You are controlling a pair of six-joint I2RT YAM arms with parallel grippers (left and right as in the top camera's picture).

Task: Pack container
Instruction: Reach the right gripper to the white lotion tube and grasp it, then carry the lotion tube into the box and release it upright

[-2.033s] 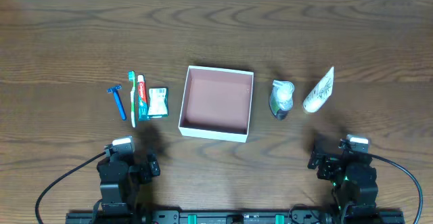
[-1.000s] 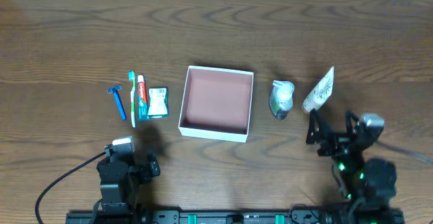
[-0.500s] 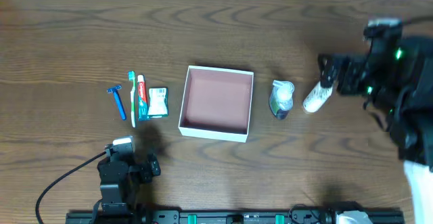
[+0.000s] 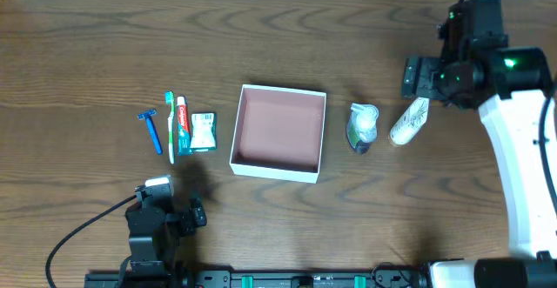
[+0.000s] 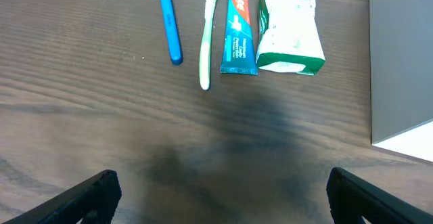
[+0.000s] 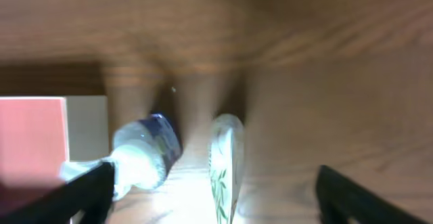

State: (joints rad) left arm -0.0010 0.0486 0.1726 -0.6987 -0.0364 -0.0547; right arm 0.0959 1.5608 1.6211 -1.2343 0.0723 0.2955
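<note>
container [image 4: 277, 168] sits mid-table, open side up, pinkish-brown inside bare. Nothing in it yet.

Left of container, one row, all flat on the wood:
- green packet [image 4: 203, 132] closest, near the container's left wall but not touching
- toothpaste [image 4: 182, 123] just beside the packet on its far side from the container
- toothbrush [image 4: 171, 128] next out, small gap from the toothpaste
- blue razor [image 4: 152, 131] furthest out, small gap from the brush

Right of container:
- small bottle [image 4: 362, 127] standing upright, near the right wall, clear of it
- white tube [image 4: 409, 121] past the bottle, standing on its cap, apart from the bottle

left gripper [image 5: 225, 198]: parked left of the container on the robot's side, below the toiletry row. Jaws spread wide in the wrist view, nothing between them but bare table [image 5: 101, 116].

right gripper [image 4: 415, 77]: out to the right of the container, beyond the bottle, over the top end of the white tube. Wrist view shows jaws wide apart, tube end lined up between them, bottle off to one side with the container's corner behind it. No grip on anything. Can't tell whether it touches the tube; wrist view is blurred.
</note>
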